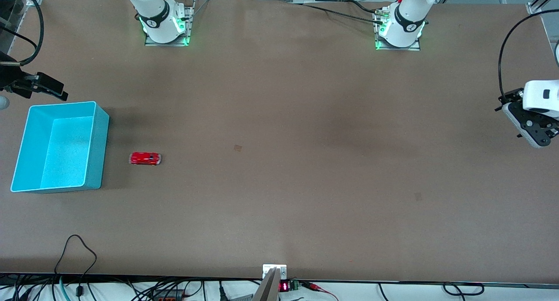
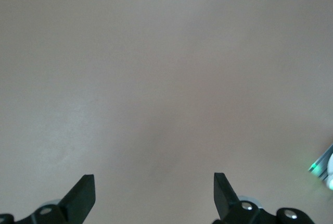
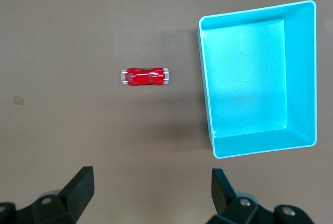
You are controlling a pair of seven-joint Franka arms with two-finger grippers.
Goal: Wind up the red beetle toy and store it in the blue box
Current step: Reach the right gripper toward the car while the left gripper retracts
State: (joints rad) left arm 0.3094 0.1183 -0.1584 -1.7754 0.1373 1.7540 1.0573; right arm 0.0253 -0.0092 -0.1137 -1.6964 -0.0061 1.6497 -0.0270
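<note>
Jaws: both pairs spread wide, nothing between them

Right gripper (image 3: 151,190): high over the table at the right arm's end, just off the blue box's base-side wall; empty. Its wrist view looks down on both task items

Left gripper (image 2: 154,195): over bare table at the left arm's end, well apart from everything; arm moving

Red beetle toy (image 1: 145,158): on its wheels on the table (image 1: 279,183), just beside the blue box (image 1: 97,148), toward the table's middle; not touching it. Long axis runs along the table's length, pointing at the box wall

Blue box: upright, empty, at the right arm's end

Key relation: right arm is far nearer. Judged, its fingers should close across the toy's short width; winding not yet begun
</note>
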